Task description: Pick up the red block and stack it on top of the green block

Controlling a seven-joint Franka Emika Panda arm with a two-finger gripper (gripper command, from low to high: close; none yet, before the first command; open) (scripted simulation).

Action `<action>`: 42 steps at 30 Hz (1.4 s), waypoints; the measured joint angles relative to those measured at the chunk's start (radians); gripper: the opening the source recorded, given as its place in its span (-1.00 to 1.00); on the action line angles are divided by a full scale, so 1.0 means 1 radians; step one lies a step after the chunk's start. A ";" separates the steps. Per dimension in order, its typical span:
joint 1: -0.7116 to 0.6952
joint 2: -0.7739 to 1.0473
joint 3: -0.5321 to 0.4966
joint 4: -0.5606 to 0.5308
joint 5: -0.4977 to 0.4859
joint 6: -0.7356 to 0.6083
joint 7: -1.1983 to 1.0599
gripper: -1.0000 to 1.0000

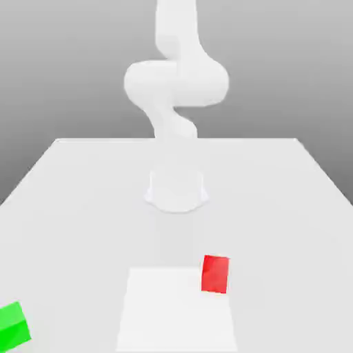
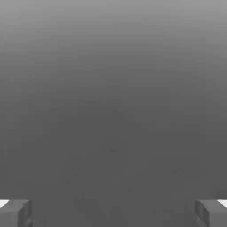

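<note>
The red block point(image 1: 215, 274) shows low in the exterior view, a little to the exterior view's right of centre, tilted slightly. It overlaps the upper right corner of a large white slab point(image 1: 176, 310) that lies flat on the table. The green block point(image 1: 14, 325) lies on the white table point(image 1: 83, 186) at the exterior view's lower left corner, well apart from the red block. In the hand view my gripper point(image 2: 113, 215) is open: its two grey fingertips point(image 2: 15, 213) stand far apart with nothing between them, against a plain grey background.
The arm's white base point(image 1: 176, 189) stands at the middle of the table, with the arm's links point(image 1: 176, 83) rising behind it. The table's far edge point(image 1: 176, 140) runs across the exterior view.
</note>
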 joint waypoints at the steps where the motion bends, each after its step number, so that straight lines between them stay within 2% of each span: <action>1: -0.002 0.035 0.013 -0.028 0.001 0.024 0.018 0.00; 17: 0.012 0.626 0.179 -0.475 0.028 0.430 0.310 0.00; 21: 0.027 0.787 0.154 -0.488 -0.046 0.558 0.386 0.00; 24: 0.081 0.897 0.083 -0.474 -0.124 0.649 0.444 0.00; 25: 0.102 0.928 0.058 -0.470 -0.139 0.675 0.455 -1.00; 32: 0.106 0.933 0.054 -0.469 -0.145 0.681 0.459 -1.00; 36: 0.078 0.812 0.105 -0.487 -0.053 0.580 0.394 -1.00; 39: 0.093 0.707 0.106 -0.503 0.004 0.490 0.352 -1.00; 42: 0.027 0.716 0.057 -0.429 0.038 0.427 0.323 -1.00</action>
